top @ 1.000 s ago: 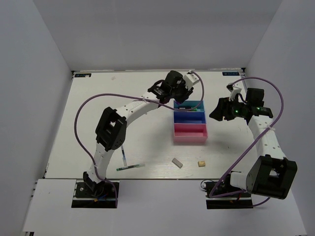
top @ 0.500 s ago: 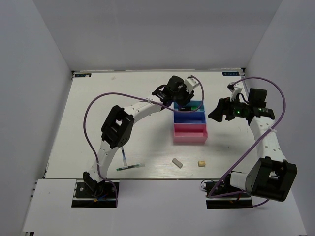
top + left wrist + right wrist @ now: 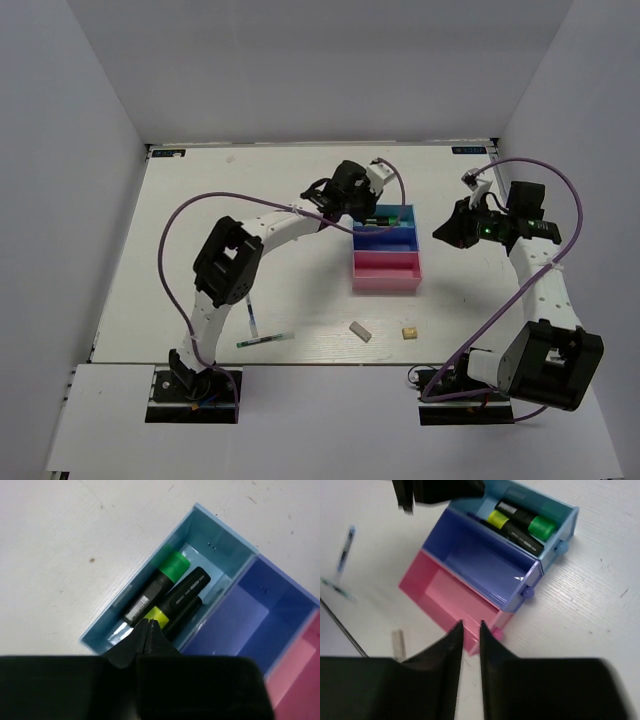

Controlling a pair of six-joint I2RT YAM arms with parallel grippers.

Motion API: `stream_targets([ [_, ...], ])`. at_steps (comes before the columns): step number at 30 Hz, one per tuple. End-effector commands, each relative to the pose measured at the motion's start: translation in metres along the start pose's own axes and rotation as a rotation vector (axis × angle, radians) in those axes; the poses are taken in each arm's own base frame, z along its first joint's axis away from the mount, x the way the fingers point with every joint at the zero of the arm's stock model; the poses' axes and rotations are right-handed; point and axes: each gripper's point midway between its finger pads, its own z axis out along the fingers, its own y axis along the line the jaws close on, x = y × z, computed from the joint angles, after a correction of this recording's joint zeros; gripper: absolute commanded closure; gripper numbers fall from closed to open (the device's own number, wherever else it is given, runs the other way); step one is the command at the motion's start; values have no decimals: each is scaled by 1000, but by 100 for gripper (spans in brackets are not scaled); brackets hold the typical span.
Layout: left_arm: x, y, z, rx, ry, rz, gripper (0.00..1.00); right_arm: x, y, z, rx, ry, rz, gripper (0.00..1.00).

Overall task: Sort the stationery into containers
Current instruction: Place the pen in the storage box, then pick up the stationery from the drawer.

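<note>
Inside the light blue rectangular plastic tray (image 3: 212,535) three short pens lie side by side along its length, touching: a black highlighter with a green cap (image 3: 157,585) against the outer wall, a black highlighter with a yellow cap (image 3: 178,599) in the middle and a plain black pen next to the dark blue tray (image 3: 260,610). The green and yellow caps point to opposite ends. Whether another one lies beneath them I cannot tell from either wrist view.

The dark blue tray and the pink tray (image 3: 386,270) are joined to the light blue one in a row, and the insides of both look bare in the right wrist view.

The left hand (image 3: 148,626) hangs over the end of the light blue tray where the yellow cap lies. Its fingers are pressed together tip to tip and grasp nothing.

The right hand (image 3: 470,627) hovers to the right of the trays, off their short ends. Its fingers are slightly parted with nothing between them.

Nearer the arm bases than the pink tray, a small grey eraser block (image 3: 360,331) and a tiny tan eraser block (image 3: 408,332) lie apart on the white bench (image 3: 180,220). Farther left, by the left arm's lower link, lie a thin pen (image 3: 266,340) and a second thin pen (image 3: 252,319), set at an angle to each other.
</note>
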Motion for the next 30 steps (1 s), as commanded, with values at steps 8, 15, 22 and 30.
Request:
stream_targets([
  [8, -7, 10, -214, -280, 13, -357, 51, 76, 108, -22, -630, 31, -579, 57],
  [15, 166, 49, -326, -602, 223, -638, 9, 154, 94, 0, -657, 275, -780, 30],
  [22, 219, 56, -346, -624, 252, -875, 8, 216, 86, 4, -632, 411, -904, 27],
  [30, 219, 60, -345, -599, 200, -963, 8, 226, 64, 22, -493, 473, -913, 27],
])
